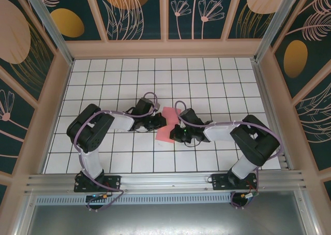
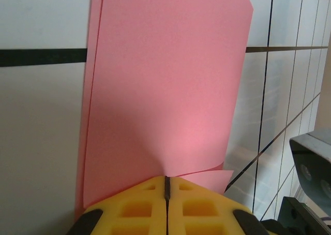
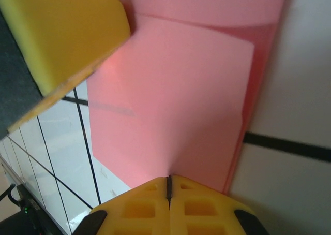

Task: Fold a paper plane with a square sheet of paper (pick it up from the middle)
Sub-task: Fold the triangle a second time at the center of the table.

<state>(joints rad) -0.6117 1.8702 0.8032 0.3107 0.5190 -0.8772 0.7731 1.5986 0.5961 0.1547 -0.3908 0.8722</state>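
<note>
Showing up at the middle of the white grid table (image 1: 103, 157), between the two arms, the square sheet of paper (image 1: 166, 125) is plain pink-red, doubled over so two layers peek out along one edge, and a bit curled. The left gripper (image 2: 166, 187) rests shut on top of one side of it, and the right gripper (image 3: 168, 186) presses on the other.

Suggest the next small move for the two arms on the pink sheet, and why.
Probably keep the square sheet of paper on the table and keep pressing the fold flat. The left gripper and right gripper each have shut tips pressing on top of it, and the doubled layers look loose and slightly offset, not sharply creased.
</note>
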